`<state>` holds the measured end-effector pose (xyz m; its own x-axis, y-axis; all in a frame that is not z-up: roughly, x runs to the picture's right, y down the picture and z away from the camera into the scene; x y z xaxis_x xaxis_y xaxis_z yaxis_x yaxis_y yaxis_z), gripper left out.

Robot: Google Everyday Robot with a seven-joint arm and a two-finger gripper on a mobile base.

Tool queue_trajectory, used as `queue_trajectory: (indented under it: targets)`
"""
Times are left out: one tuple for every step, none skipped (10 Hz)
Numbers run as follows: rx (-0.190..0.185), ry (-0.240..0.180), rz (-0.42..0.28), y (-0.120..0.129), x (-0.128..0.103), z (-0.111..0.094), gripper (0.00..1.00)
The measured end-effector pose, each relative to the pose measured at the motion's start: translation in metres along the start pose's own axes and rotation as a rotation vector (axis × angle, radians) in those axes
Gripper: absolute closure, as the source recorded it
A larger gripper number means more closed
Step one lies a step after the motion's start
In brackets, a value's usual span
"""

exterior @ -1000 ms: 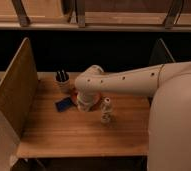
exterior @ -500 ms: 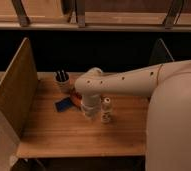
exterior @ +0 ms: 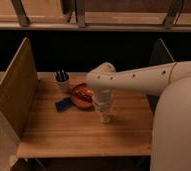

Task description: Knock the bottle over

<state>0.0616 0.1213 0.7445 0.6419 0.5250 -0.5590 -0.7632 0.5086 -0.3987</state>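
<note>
My gripper hangs down from the white arm over the wooden table just right of the orange bowl. It is at the small clear bottle. The bottle is visible under the gripper, and it is upright, but I cannot tell whether it is touched.
A white cup with dark utensils stands behind the bowl at the left. A blue flat object lies left of the bowl. A wooden side panel bounds the table on the left and a dark panel on the right.
The gripper has moved right from in front of the bowl and is now at the bottle. Bowl, cup and blue object have not moved.
</note>
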Motion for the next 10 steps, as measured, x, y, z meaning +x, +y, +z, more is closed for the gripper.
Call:
queue_trajectory:
  targets:
    - [0.018, -0.023, 0.025, -0.016, -0.004, -0.005, 1.0]
    - [0.039, -0.041, 0.048, -0.033, -0.008, -0.009, 1.0]
    - [0.06, -0.069, 0.061, -0.049, -0.015, -0.013, 1.0]
    - [0.089, -0.117, 0.044, -0.063, -0.03, -0.02, 1.0]
    - [0.11, -0.18, 0.009, -0.068, -0.051, -0.029, 1.0]
    - [0.139, -0.264, -0.041, -0.068, -0.078, -0.045, 0.96]
    - [0.154, -0.332, -0.082, -0.063, -0.099, -0.059, 0.95]
    - [0.166, -0.37, -0.104, -0.061, -0.11, -0.068, 0.92]
    - [0.169, -0.38, -0.11, -0.061, -0.113, -0.07, 0.84]
    - [0.169, -0.38, -0.11, -0.061, -0.113, -0.07, 0.72]
